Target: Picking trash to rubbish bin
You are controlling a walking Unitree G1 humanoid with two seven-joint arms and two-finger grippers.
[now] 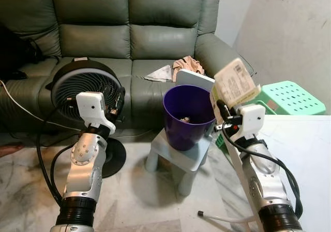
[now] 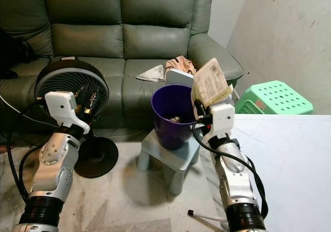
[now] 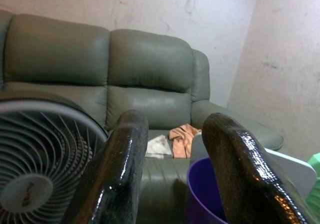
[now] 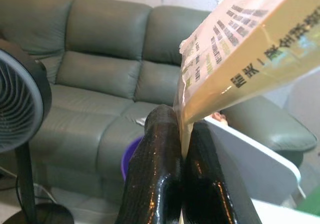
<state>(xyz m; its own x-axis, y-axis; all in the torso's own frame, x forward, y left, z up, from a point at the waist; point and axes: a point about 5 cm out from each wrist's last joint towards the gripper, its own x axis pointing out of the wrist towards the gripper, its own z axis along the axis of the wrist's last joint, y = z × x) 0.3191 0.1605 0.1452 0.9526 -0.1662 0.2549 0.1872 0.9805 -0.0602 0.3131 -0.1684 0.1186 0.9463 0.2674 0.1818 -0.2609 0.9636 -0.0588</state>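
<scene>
A purple rubbish bin (image 1: 187, 116) stands on a small grey stool (image 1: 182, 155) in front of the sofa, with some scraps inside. My right gripper (image 1: 220, 109) is shut on a flat cream packet with printed text (image 1: 235, 83), held upright just right of the bin's rim. In the right wrist view the packet (image 4: 240, 49) rises from between the closed fingers (image 4: 162, 149). My left gripper (image 1: 118, 100) is raised in front of a black floor fan, left of the bin. Its fingers (image 3: 120, 174) stand apart with nothing between them.
A black floor fan (image 1: 85, 90) stands left of the stool, with its cable across the floor. The green sofa (image 1: 129, 41) holds crumpled paper (image 1: 160, 74) and a peach cloth (image 1: 189, 65). A green plastic stool (image 1: 292, 97) and a white table (image 1: 300, 154) are at the right.
</scene>
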